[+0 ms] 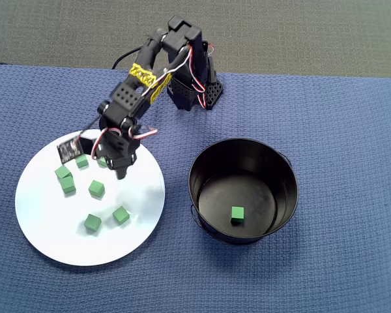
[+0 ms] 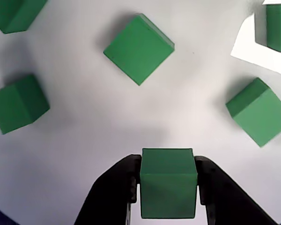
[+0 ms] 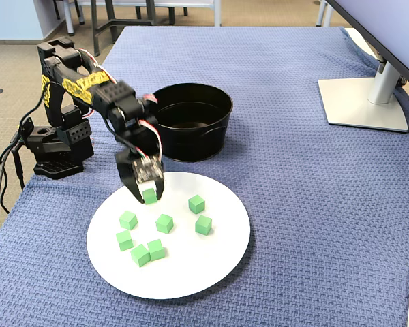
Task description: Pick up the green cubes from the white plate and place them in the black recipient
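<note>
Fingers (image 2: 168,187) pinching one green cube (image 2: 168,182) low over the white plate (image 3: 211,262), at its edge nearest the arm base; seven loose green cubes (image 3: 164,223) scattered on the plate, another cube (image 1: 237,214) already inside the black recipient (image 1: 283,171). Likely risks: cube slipping from a shallow grip during the lift, or striking the recipient's tall rim in transfer across the blue tabletop (image 1: 339,117)
</note>
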You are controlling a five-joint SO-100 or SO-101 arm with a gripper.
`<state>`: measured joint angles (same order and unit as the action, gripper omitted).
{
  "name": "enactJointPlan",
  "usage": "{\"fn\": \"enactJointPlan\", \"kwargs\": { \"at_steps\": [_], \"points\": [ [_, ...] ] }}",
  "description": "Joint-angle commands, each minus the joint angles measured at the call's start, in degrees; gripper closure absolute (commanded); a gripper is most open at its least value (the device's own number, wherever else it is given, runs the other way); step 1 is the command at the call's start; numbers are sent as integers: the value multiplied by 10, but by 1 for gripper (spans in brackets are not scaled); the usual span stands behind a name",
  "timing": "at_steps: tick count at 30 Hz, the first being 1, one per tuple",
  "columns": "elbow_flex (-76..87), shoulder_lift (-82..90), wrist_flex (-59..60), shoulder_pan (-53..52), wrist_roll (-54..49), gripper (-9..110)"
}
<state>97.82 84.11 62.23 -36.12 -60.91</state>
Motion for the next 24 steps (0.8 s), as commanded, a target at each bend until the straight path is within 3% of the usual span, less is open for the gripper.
{"fn": "enactJointPlan", "kwargs": {
  "at_steps": [1,8,14,24],
  "points": [
    [-39,117,63,11,47,101],
    [-69,275,223,62,127,101],
    [-83,373,273,221,259,101],
    [92,431,102,462,429,102]
  ]
}}
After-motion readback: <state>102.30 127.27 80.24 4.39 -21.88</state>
